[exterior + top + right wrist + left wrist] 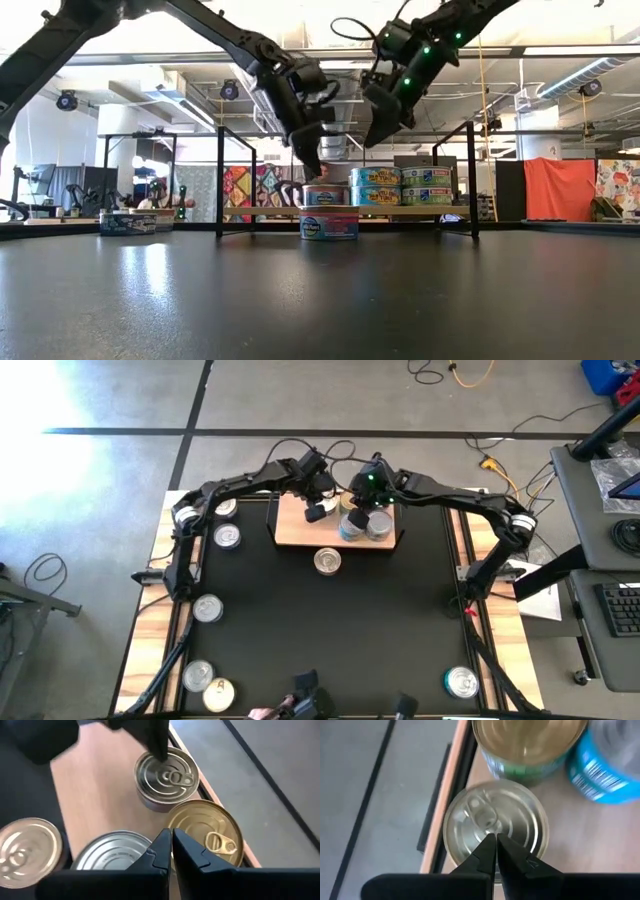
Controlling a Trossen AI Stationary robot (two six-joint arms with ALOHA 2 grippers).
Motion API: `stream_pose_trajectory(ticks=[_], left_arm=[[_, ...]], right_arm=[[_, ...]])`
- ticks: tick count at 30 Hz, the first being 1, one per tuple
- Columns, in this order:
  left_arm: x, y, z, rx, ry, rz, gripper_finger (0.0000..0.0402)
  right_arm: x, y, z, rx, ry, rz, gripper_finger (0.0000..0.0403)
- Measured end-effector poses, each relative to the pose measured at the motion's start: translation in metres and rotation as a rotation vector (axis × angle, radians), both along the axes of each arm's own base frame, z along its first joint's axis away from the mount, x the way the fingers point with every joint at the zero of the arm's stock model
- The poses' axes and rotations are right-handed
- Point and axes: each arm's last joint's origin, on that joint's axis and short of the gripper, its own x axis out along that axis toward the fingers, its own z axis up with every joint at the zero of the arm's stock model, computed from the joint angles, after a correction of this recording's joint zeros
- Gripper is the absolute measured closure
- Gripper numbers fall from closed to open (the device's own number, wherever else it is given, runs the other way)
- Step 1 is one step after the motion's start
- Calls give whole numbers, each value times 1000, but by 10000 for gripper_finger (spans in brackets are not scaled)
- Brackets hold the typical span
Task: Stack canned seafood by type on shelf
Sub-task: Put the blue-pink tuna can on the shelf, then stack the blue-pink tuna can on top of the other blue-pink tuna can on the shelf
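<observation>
Low view: black table (320, 300), workshop behind; both arms' fingers clenched, grasping nothing, above shelf (345, 211).

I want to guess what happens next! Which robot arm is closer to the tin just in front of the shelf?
Probably the left: its shut left gripper hangs nearer that tin than the right gripper over the shelf.

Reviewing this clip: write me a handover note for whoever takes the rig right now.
Left gripper: shut, empty, tips over a silver-lid tin on the shelf.
Right gripper: shut, empty, above the gold-lid tin and the tins beside it.
Done: several tins stand on the shelf, some stacked two high.
Left: loose tins on the table, one in front of the shelf, three along the left edge, two at the near left corner, one near right.
</observation>
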Motion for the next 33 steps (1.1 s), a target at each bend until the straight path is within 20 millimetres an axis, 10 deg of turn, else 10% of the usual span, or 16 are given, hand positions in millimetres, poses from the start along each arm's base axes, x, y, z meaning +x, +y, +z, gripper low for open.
stream_pose_trajectory(ticks=[9, 18, 26, 33], left_arm=[[-5, -7, 33, -2, -131, -15, 379], [2, -67, 72, -281, -315, -98, 341], [34, -126, 45, -173, -149, -41, 352], [37, -148, 24, -197, -45, -55, 364]], right_arm=[[-4, 32, 32, -30, -83, 90, 394], [12, 122, 51, -15, -136, 328, 394], [14, 204, 54, 92, -117, 459, 394], [-32, 264, 86, 56, -28, 214, 394]])
